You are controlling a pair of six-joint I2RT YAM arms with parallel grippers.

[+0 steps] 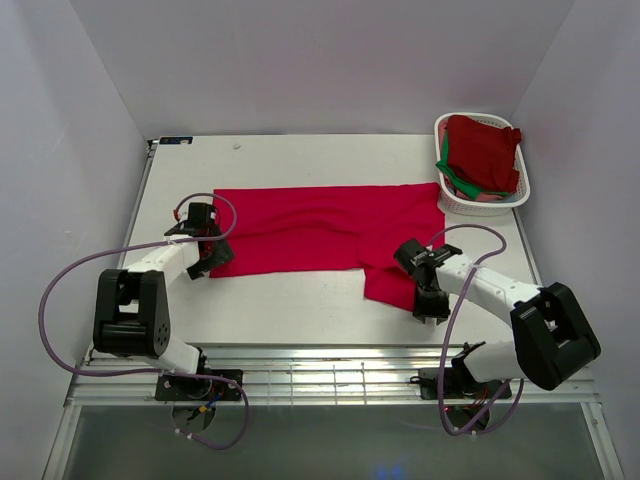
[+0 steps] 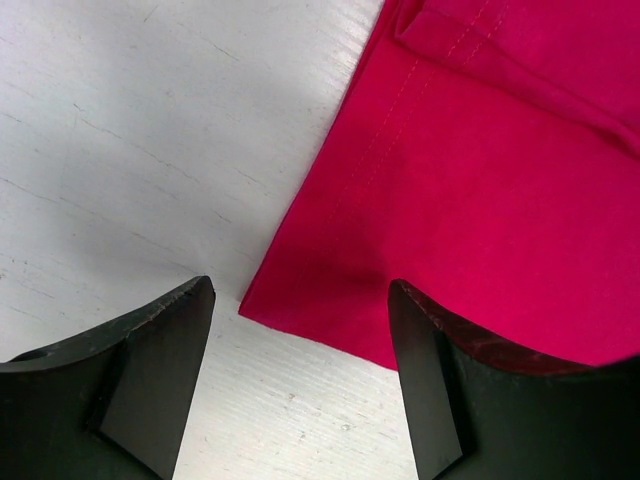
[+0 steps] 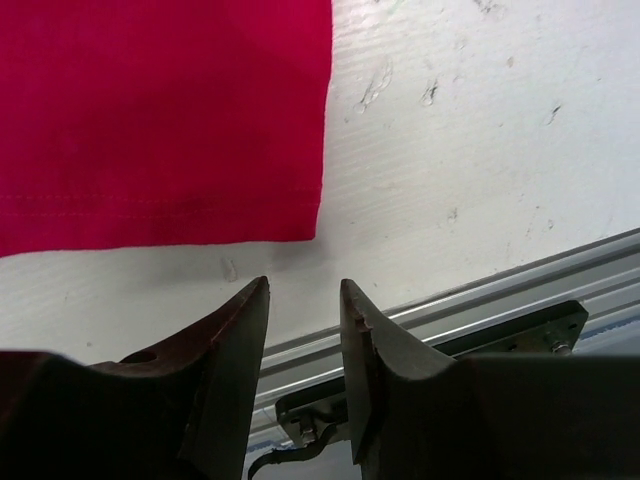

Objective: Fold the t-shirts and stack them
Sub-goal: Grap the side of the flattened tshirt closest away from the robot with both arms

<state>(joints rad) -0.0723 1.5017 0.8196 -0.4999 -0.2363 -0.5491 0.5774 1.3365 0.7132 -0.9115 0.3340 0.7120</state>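
I am straddling the spread shirt's (image 1: 320, 235) near-left corner with my left gripper (image 2: 300, 290), wide open and empty. My right gripper (image 3: 303, 285), barely parted and empty, is needing widening and nudging onto the near-right corner.

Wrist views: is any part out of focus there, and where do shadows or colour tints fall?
Left wrist view: the t-shirt stitching and the table scratches are sharp; a dark shadow lies on the cloth beside the left gripper. Right wrist view: the cloth weave is sharp, the right gripper looks softer and carries a reddish tint; a faint shadow runs under the hem.
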